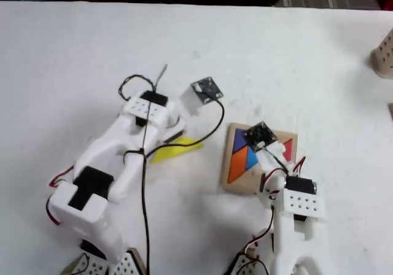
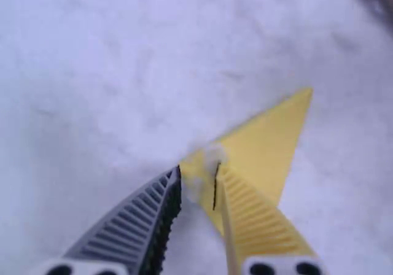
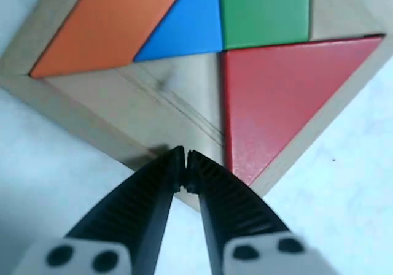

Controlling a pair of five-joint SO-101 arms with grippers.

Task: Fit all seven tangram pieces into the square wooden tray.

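Partly open over yellow piece [image 2: 267, 137], apparently, left end effector [image 2: 198, 186]

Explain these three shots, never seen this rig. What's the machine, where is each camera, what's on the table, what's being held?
Two small robot arms sit side by side at a white table. The high view comes from a fixed camera looking down. Each wrist view comes from a camera mounted on one arm, looking along its gripper. The job is a tangram puzzle.

In the left wrist view, the left gripper is partly open over a yellow piece, away from the tray.

In the right wrist view, the right gripper is shut, holds nothing, and sits over the edge of the wooden tray. Showing in the tray are an orange piece, a blue piece, a green piece and a red piece, with some bare wood unfilled.
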